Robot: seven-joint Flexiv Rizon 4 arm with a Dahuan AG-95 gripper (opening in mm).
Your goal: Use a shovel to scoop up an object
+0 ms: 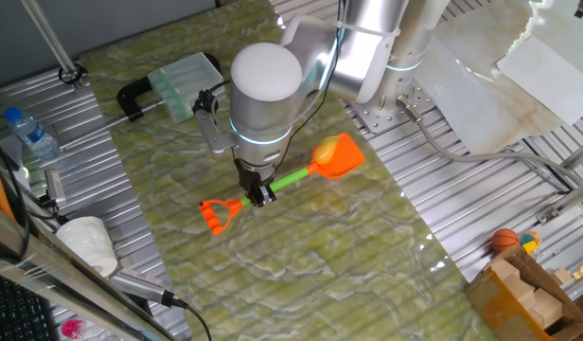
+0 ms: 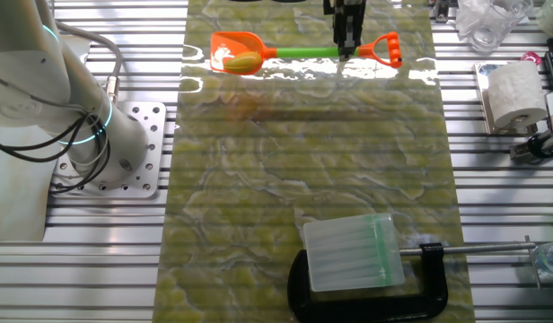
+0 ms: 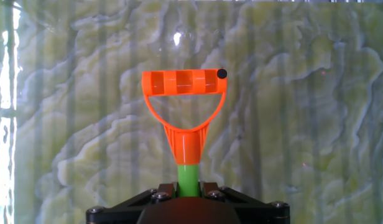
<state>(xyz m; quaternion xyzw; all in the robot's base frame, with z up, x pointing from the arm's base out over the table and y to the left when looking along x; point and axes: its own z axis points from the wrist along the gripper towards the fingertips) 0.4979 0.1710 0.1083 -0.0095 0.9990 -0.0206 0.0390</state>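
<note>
Shovel (image 1: 290,179) (lemon-like object (image 1: 326,150) on its blade, at 2 o'clock) we see clenched in the pincer (image 1: 260,194) above the tabletop (image 1: 301,256).

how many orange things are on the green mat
1: the shovel, orange at its blade and handle, held by the gripper at its green shaft. The yellow-orange lump sits in the blade.

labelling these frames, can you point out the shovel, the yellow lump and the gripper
shovel (image 1: 339,157): one fixed view, on the orange blade beside the lump
yellow-orange lump (image 2: 245,62): the other fixed view, on its middle, lying in the blade
gripper (image 1: 261,196): one fixed view, between the fingertips at the green shaft
</note>
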